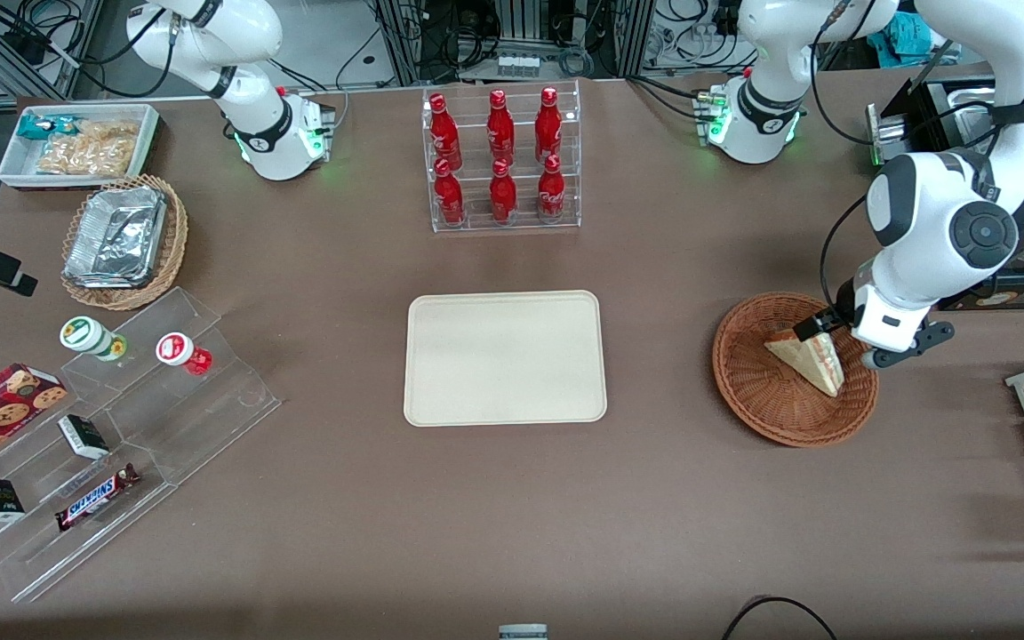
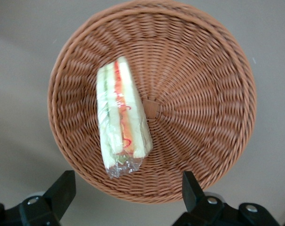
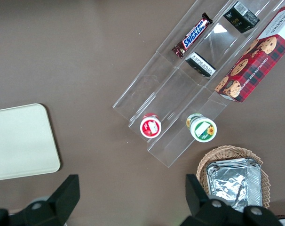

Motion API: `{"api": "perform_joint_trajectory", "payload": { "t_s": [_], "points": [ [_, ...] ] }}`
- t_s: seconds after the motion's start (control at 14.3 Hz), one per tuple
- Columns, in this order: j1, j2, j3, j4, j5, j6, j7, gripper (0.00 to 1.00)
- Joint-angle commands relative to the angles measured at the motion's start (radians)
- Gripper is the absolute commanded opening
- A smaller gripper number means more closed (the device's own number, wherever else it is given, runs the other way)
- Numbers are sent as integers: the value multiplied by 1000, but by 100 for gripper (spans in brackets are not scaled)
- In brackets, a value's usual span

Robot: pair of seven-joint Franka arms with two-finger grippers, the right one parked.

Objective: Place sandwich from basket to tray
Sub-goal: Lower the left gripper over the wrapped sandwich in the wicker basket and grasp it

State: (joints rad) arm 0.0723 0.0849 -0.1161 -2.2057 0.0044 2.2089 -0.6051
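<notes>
Sandwich (image 2: 121, 115) lies wrapped in our basket (image 2: 203, 94), off its centre, with our gripper (image 2: 126, 193) hovering above it, jaws spread and holding nothing. We judge the slick wrap could slip from a shallow pinch, or the light basket could drag along. Farther off, toward the table's middle, the tray (image 1: 505, 357) sits bare on the brown table (image 1: 672, 498).

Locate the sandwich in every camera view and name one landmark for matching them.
Front view: the sandwich lies in the basket, with the open gripper just above it.
Left wrist view: the sandwich lies on its side in the basket, near the centre.
Right wrist view: not in it.
Shared landmark: the basket, in the front and left wrist views.
</notes>
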Motion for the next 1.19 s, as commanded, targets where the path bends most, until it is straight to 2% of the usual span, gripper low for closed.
{"api": "perform_joint_trajectory", "payload": {
  "t_s": [0.0,0.28,0.84,0.91,0.98,1.12],
  "points": [
    [4,-13,-7,-25,6,44,-197,100],
    [7,25,-5,-29,6,61,-341,100],
    [7,134,12,-28,8,149,-347,100],
    [9,142,13,-28,6,149,-347,95],
    [7,150,16,-28,6,149,-347,80],
    [9,154,19,-28,9,149,-343,35]
  ]
}}
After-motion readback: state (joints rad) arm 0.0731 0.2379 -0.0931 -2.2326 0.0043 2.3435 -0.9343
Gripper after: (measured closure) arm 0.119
